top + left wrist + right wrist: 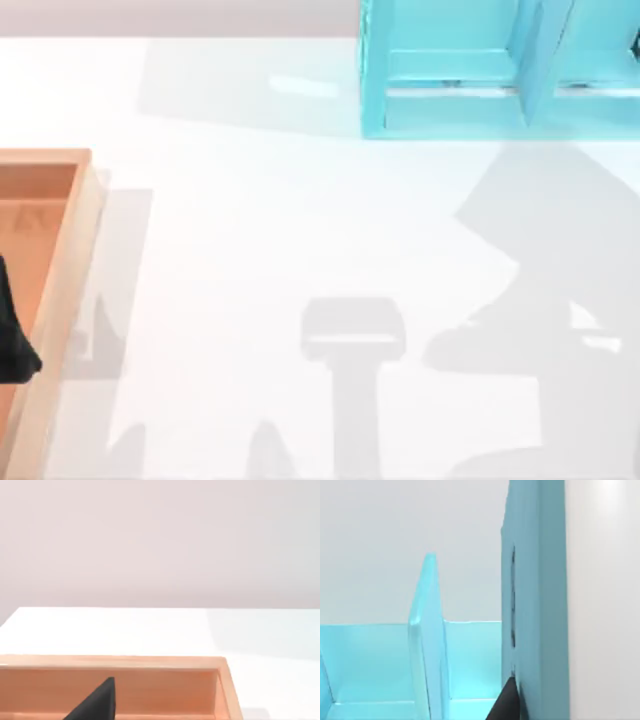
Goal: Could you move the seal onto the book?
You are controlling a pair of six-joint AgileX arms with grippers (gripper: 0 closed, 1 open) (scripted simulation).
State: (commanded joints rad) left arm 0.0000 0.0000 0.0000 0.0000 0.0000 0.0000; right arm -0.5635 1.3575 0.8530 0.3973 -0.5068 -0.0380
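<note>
At the top view's left edge a wooden tray (60, 300) lies on the white table (260, 260), its pale rim running down toward the near edge. A dark part of my left arm (12, 345) hangs over the tray's inside there. The left wrist view adds what the top view cannot: the tray's far wall (115, 662) and corner seen from low inside it, the table stretching beyond to a plain wall, and one dark fingertip of the left gripper (97, 702) poking in over the tray floor. Whether that gripper is open or closed, I cannot tell, and nothing is seen in its hold.

The middle of the table carries grey shadows of the arms.

At the far right of the top view stands a turquoise shelf unit (450, 70), open compartments facing up. The right wrist view looks into it from close by: an upright divider (427, 645) between two compartments, a tall side panel (537, 605), and one dark fingertip of the right gripper (506, 702) just beside that panel. Its opening cannot be judged either.

Where the seal and the book lie, I cannot tell.
</note>
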